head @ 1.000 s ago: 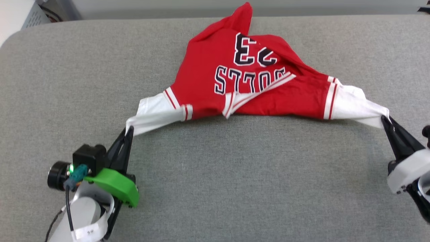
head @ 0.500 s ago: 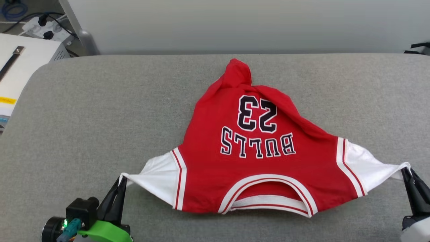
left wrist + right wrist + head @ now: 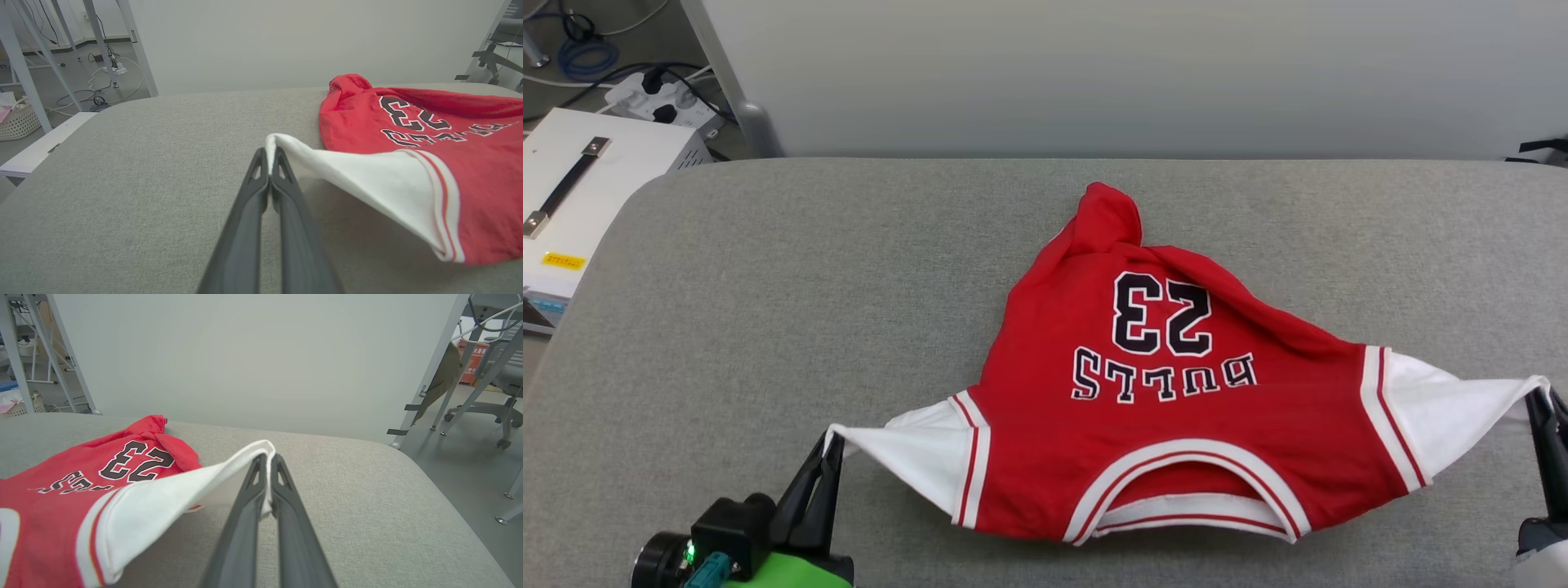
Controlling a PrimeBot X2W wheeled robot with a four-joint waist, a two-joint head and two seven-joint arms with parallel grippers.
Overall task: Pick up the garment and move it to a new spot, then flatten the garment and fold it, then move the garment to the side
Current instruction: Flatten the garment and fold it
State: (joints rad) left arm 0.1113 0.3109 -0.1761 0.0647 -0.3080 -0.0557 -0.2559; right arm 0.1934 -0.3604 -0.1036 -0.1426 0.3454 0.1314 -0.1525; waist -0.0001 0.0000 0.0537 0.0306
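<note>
Tautly spread, the red garment [image 3: 1176, 441] has each white sleeve pinched: left claw [image 3: 835, 438], right claw [image 3: 1540, 402]

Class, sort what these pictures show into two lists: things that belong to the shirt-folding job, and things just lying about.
Belong to the job: the garment; the left gripper, shut on one white sleeve; the right gripper, shut on the other; the grey table beneath.
Just lying about: the white case with a black handle; the power strip; the woven basket; the office chair.

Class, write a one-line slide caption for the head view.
The left hand and right hand pinch the garment by its white sleeve tips, spread print-up on the grey surface.
</note>
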